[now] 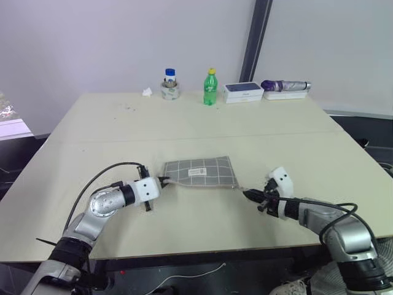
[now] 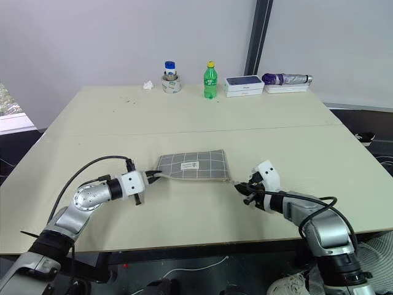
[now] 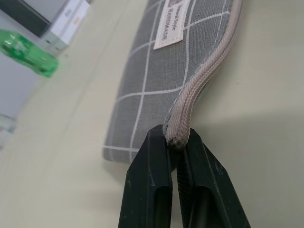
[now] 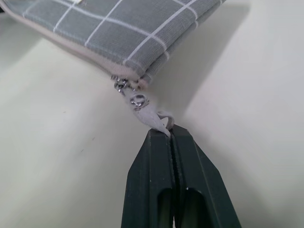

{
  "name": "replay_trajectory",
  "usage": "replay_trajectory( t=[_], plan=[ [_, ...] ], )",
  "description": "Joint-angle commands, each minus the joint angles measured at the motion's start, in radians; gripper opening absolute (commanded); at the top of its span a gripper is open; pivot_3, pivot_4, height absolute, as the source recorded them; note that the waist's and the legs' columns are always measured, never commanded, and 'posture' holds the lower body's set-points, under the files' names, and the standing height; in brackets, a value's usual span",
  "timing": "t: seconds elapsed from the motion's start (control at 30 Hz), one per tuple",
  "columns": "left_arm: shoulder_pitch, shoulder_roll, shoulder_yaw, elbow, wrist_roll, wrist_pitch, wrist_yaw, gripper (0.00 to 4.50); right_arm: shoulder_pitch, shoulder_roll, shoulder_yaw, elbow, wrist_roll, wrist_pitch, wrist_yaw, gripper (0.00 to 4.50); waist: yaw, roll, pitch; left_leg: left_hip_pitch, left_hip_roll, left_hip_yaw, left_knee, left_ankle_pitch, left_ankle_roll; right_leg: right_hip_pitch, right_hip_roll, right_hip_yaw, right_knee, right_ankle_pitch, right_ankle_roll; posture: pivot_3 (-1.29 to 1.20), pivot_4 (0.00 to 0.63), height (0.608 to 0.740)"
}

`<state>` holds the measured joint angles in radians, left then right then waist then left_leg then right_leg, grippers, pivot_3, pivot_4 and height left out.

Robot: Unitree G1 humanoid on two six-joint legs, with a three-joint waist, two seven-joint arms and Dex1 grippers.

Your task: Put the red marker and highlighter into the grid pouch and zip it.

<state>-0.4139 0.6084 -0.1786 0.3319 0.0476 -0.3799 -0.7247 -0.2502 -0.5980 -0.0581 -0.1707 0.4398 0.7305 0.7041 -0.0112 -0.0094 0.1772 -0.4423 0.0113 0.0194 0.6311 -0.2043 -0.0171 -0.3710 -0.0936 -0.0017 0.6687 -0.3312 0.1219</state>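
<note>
Two robot arms reach inward, low over a beige table [image 1: 184,123], from opposite ends of a flat grey fabric grid pouch [image 1: 201,171] with white lines and a small white label. The left gripper [image 3: 177,142] pinches the pouch's zipper-band end. The right gripper [image 4: 168,135], fingers pressed together, clamps the pale zipper pull tab [image 4: 148,113]. The pouch lies flat mid-table, its zipper closed.

The pouch [image 3: 156,80] bears a small white label [image 3: 172,23]. Its lower line reads "HANDMADE" in capitals. The smaller line above it is too blurred to read, and no other text is legible.
</note>
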Motion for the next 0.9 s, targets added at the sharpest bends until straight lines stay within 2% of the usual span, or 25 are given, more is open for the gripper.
replay_trajectory(
  t=[0.03,0.2,0.27,0.4,0.67,0.77,0.9],
  plan=[
    [0.019,0.007,0.06,0.016,-0.07,0.01,-0.029,1.09,-0.006,-0.017,-0.019,-0.016,0.002,-0.028,0.016,0.87,-0.001,0.0,0.0,0.0,0.0,0.0,0.0,0.0,0.0,0.0,0.0,0.0,0.0,0.0,0.0,0.0,0.15,0.74],
    [0.123,-0.001,0.113,-0.124,-0.218,0.089,-0.102,3.72,0.032,-0.076,-0.017,-0.043,-0.002,-0.049,0.084,3.6,0.003,0.0,0.0,0.0,0.0,0.0,0.0,0.0,0.0,0.0,-0.001,0.0,0.0,0.0,0.0,0.0,0.15,0.74],
    [0.215,0.022,0.141,-0.233,-0.329,0.15,-0.179,3.74,0.058,-0.113,-0.035,-0.058,0.025,-0.054,0.144,4.46,0.0,0.0,0.0,0.0,0.0,-0.001,0.0,-0.001,0.001,0.001,-0.002,0.0,-0.001,0.0,0.0,0.0,0.15,0.74],
    [0.361,0.052,0.272,-0.337,-0.459,0.302,-0.16,3.74,0.081,-0.169,-0.104,-0.026,0.031,-0.138,0.203,4.46,-0.003,0.0,0.0,0.001,0.001,-0.002,0.0,-0.001,0.001,0.001,-0.001,0.001,-0.002,0.0,0.0,0.0,0.15,0.74],
    [0.505,0.064,0.482,-0.417,-0.466,0.425,-0.019,3.74,0.173,-0.241,-0.198,0.051,-0.025,-0.303,0.26,4.46,0.008,0.0,0.0,0.003,0.001,-0.002,0.0,-0.001,0.002,0.005,-0.002,0.0,-0.003,0.001,-0.001,0.0,0.15,0.74],
    [0.573,0.092,0.561,-0.413,-0.545,0.533,-0.052,3.74,0.197,-0.281,-0.251,0.099,-0.016,-0.323,0.287,4.46,0.001,0.0,0.0,0.003,0.001,-0.001,0.0,-0.001,0.002,0.005,-0.002,0.0,-0.003,0.001,-0.001,0.0,0.15,0.74],
    [0.586,0.09,0.586,-0.393,-0.542,0.495,-0.099,3.74,0.143,-0.272,-0.251,0.168,-0.025,-0.352,0.275,4.46,-0.001,0.0,0.0,0.008,0.002,0.0,-0.001,-0.001,0.002,0.009,-0.002,0.001,-0.004,0.0,-0.001,0.0,0.15,0.74]
  ],
)
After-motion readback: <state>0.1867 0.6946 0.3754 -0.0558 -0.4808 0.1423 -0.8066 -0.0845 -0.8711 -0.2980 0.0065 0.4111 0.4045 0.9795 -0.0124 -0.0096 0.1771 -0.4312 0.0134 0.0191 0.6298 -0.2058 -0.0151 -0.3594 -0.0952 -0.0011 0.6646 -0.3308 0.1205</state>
